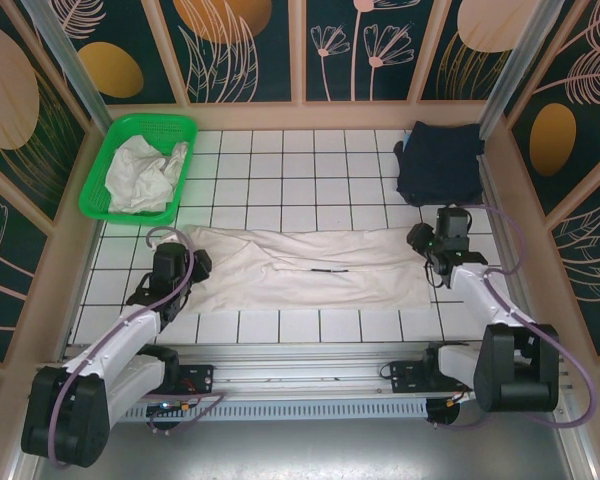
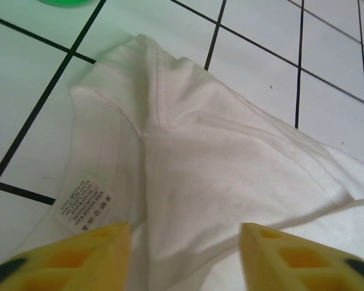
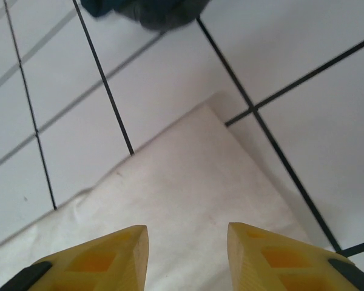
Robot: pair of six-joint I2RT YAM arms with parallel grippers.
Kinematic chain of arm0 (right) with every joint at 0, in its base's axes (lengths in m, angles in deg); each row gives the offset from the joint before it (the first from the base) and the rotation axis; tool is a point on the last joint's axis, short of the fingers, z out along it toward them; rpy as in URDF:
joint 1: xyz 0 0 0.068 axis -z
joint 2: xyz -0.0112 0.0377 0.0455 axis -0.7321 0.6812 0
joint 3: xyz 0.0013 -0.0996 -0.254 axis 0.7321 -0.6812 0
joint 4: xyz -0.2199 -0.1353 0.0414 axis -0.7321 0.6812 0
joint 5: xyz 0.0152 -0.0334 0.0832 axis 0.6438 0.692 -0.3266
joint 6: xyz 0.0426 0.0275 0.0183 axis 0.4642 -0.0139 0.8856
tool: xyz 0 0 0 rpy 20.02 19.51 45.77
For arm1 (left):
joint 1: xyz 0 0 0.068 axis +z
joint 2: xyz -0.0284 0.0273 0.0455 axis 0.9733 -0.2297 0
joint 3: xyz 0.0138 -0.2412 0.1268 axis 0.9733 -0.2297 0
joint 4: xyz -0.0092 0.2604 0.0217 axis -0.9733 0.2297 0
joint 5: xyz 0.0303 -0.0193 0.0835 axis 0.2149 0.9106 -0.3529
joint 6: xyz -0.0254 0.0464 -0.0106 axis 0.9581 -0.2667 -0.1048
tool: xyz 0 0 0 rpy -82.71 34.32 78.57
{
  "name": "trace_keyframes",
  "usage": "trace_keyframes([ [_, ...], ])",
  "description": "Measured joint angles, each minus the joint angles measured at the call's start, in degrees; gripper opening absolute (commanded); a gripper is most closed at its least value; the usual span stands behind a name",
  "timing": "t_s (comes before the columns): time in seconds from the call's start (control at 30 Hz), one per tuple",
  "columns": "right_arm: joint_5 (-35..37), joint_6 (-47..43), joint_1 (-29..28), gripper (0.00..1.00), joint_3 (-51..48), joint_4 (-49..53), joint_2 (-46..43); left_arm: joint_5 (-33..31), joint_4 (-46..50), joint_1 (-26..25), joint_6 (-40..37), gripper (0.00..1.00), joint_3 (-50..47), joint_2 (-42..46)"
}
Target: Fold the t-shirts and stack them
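An off-white t-shirt [image 1: 300, 268] lies spread flat across the tiled table, folded lengthwise. My left gripper [image 1: 193, 262] is at its left end, open above the fabric [image 2: 188, 163] near a care label [image 2: 85, 203]. My right gripper [image 1: 421, 240] is at the shirt's right end, open over a corner of the cloth [image 3: 188, 182]. A dark navy t-shirt [image 1: 440, 160] sits folded at the back right, its edge [image 3: 148, 12] visible in the right wrist view. More off-white shirts [image 1: 145, 172] lie crumpled in the basket.
A green mesh basket [image 1: 184, 126] stands at the back left. Patterned walls enclose the table on three sides. A metal rail [image 1: 310, 360] runs along the near edge by the arm bases.
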Motion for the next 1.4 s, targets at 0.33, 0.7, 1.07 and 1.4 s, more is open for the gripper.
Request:
trace_keyframes([
  [0.33, -0.9, 2.5, -2.9, 0.37, -2.9, -3.0, 7.9, 8.2, -1.9, -2.4, -4.9, 0.69, 10.3, -15.1],
  [0.7, 0.7, 3.3, -3.7, 0.41, -4.5, -1.2, 5.4, 7.4, -5.9, -7.3, -7.7, 0.53, 12.2, -29.1],
  [1.07, 3.1, 5.4, -17.5, 0.47, -4.8, -1.9, 1.2, 3.7, -5.6, -7.3, -8.5, 0.15, 13.9, -30.0],
  [1.4, 4.1, 7.3, -17.8, 0.48, -8.3, -5.0, 3.5, 11.8, -5.4, -7.3, -11.8, 0.59, 14.7, -23.3],
])
